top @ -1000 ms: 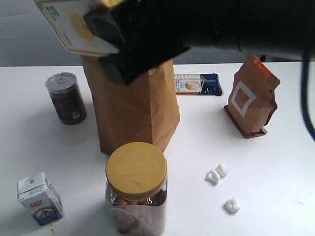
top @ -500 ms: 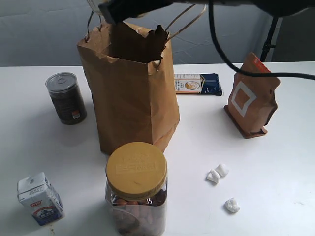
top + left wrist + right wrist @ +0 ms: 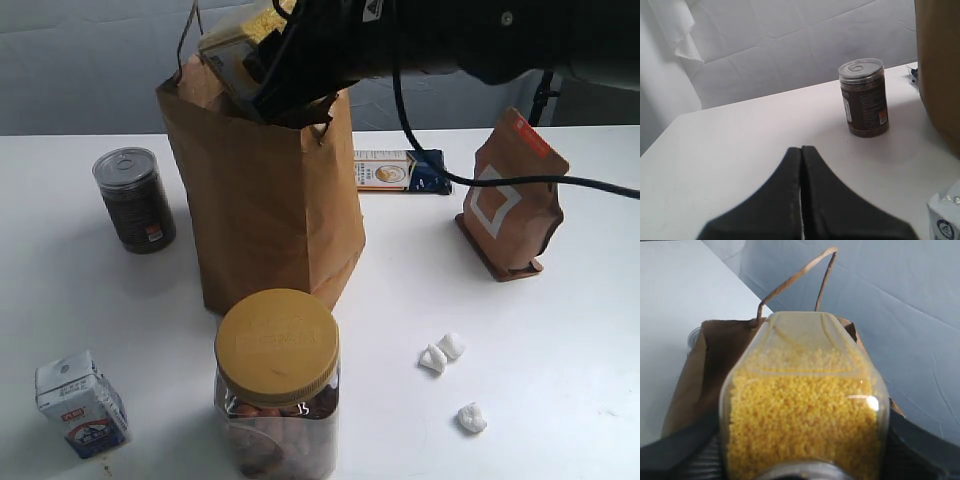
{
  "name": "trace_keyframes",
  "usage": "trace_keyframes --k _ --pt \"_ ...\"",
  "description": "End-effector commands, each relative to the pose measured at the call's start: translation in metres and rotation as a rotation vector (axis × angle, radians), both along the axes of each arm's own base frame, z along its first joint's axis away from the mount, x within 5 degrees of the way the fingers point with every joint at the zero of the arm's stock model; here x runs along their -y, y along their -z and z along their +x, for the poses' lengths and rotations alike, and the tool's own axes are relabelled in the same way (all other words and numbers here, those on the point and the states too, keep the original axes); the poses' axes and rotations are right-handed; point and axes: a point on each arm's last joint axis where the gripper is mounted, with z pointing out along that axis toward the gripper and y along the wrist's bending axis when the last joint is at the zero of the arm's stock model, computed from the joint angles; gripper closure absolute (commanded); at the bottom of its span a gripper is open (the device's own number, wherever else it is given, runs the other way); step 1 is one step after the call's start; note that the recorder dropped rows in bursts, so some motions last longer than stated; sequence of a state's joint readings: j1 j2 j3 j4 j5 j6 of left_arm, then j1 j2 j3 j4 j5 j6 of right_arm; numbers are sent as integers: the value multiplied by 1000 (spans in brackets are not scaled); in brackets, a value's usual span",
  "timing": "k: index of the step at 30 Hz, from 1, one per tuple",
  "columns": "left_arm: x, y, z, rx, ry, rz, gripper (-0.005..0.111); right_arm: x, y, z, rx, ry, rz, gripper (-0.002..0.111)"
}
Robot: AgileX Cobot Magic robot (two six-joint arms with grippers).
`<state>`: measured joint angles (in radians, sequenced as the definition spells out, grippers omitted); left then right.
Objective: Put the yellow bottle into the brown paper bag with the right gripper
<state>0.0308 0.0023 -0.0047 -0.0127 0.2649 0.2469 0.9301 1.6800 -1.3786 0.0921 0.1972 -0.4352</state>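
The yellow bottle (image 3: 234, 48) hangs tilted at the open mouth of the brown paper bag (image 3: 265, 210), its lower end just past the torn rim. My right gripper (image 3: 290, 62) is shut on it, reaching in from the upper right. In the right wrist view the bottle of yellow grains (image 3: 802, 405) fills the frame between the black fingers (image 3: 675, 447), bottom end pointing at the bag's opening (image 3: 705, 365) and cord handle (image 3: 795, 277). My left gripper (image 3: 801, 150) is shut with nothing in it, low over the white table, out of the exterior view.
A dark can (image 3: 134, 198) stands left of the bag. A yellow-lidded jar (image 3: 277, 385) and a small carton (image 3: 82, 402) sit in front. A brown pouch (image 3: 510, 200), a flat blue-and-white box (image 3: 400, 170) and white scraps (image 3: 441, 352) lie to the right.
My right gripper first rose almost out of frame with the bottle, leaving the bag's mouth in sight. Now it has come down and holds the bottle at the rim.
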Motion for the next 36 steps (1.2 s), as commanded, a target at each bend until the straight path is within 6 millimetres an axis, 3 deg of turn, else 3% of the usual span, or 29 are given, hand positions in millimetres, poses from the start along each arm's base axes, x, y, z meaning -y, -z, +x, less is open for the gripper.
trace_keyframes --k 1,5,6,9,12,14,15,17,20,24,36 --pt "0 1 0 1 -1 -7 107 -1 -15 3 66 8 72 69" --pt "0 1 0 1 -1 -7 107 -1 -16 3 72 9 80 32" --pt "0 1 0 1 -1 -7 107 0 -17 3 73 9 81 28" --pt "0 1 0 1 -1 -7 107 5 -29 -3 73 13 120 31" --pt "0 1 0 1 -1 -7 107 11 -55 -22 74 -2 200 46" --pt "0 1 0 1 -1 -7 107 20 -74 -39 28 -8 257 68" --pt "0 1 0 1 -1 -7 107 26 -84 -51 25 -24 263 86" --pt "0 1 0 1 -1 -7 107 34 -95 -65 46 -47 260 107" --pt "0 1 0 1 -1 -7 107 54 -103 -87 13 -58 327 108" --pt "0 1 0 1 -1 -7 107 97 -75 -107 -25 -22 362 108" --pt "0 1 0 1 -1 -7 107 215 6 -120 -49 294 353 108"
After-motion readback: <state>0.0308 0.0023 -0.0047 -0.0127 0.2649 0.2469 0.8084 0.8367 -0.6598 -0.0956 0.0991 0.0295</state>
